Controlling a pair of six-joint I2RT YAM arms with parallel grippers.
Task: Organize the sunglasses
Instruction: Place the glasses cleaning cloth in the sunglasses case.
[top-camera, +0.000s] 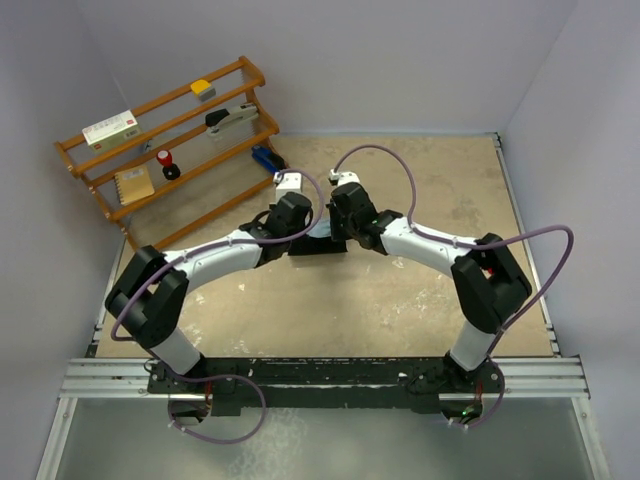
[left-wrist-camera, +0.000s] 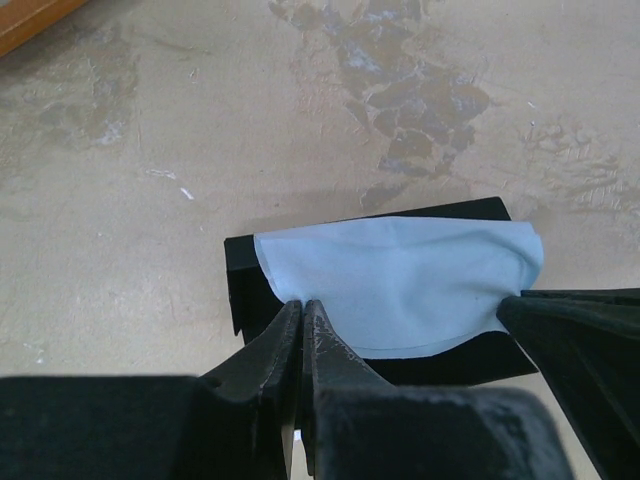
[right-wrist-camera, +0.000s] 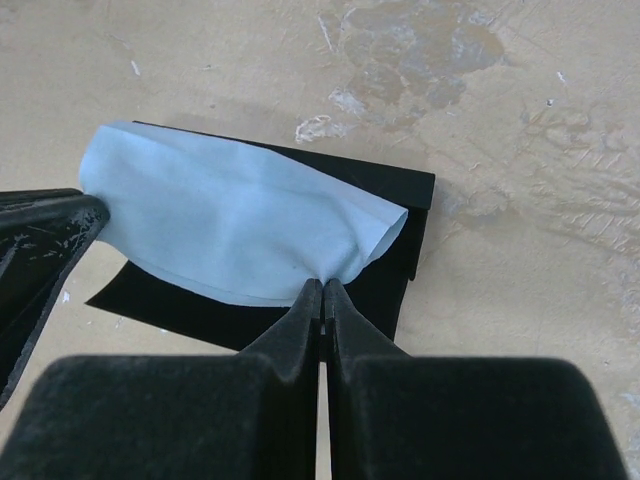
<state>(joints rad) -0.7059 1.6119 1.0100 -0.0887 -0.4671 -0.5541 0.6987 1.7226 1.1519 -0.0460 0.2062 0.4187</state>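
Observation:
A pale blue cloth (left-wrist-camera: 400, 280) is draped over the long black case (left-wrist-camera: 245, 275) at the table's middle. My left gripper (left-wrist-camera: 302, 303) is shut on the cloth's near edge at one end. My right gripper (right-wrist-camera: 323, 285) is shut on the cloth (right-wrist-camera: 230, 225) at the other end, above the case (right-wrist-camera: 400, 260). Each wrist view shows the other gripper's finger at the frame edge: the right one (left-wrist-camera: 580, 340), the left one (right-wrist-camera: 40, 235). From above, both grippers (top-camera: 305, 232) (top-camera: 340, 232) meet over the case (top-camera: 318, 248). The red sunglasses are not in view.
A wooden rack (top-camera: 170, 140) stands at the back left with a yellow block, a black stapler, a white box, a notebook and a red-and-black stamp. A blue object (top-camera: 268, 158) lies at its foot. Walls close in the back and both sides.

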